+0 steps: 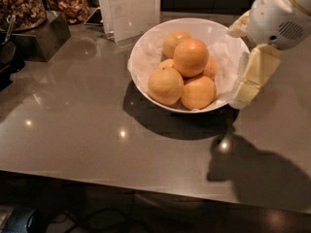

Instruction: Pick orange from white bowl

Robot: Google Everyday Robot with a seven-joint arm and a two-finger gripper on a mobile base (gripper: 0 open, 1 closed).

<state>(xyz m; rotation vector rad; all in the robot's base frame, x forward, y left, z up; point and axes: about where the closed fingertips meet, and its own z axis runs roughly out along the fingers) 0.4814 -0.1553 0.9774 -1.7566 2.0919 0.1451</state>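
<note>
The white bowl, lined with crumpled white paper, sits on the grey counter at centre back. It holds several oranges. A deep-orange orange lies on top of the pile. A paler yellowish orange is at the front left, and another deep-orange one at the front right. My gripper comes in from the upper right on a white arm. It is open and empty at the bowl's right rim, with one cream finger hanging down outside the rim.
A white sign stand stands just behind the bowl on the left. Containers of nuts and dried snacks and a dark box are at the back left. The counter's front edge runs across the lower frame.
</note>
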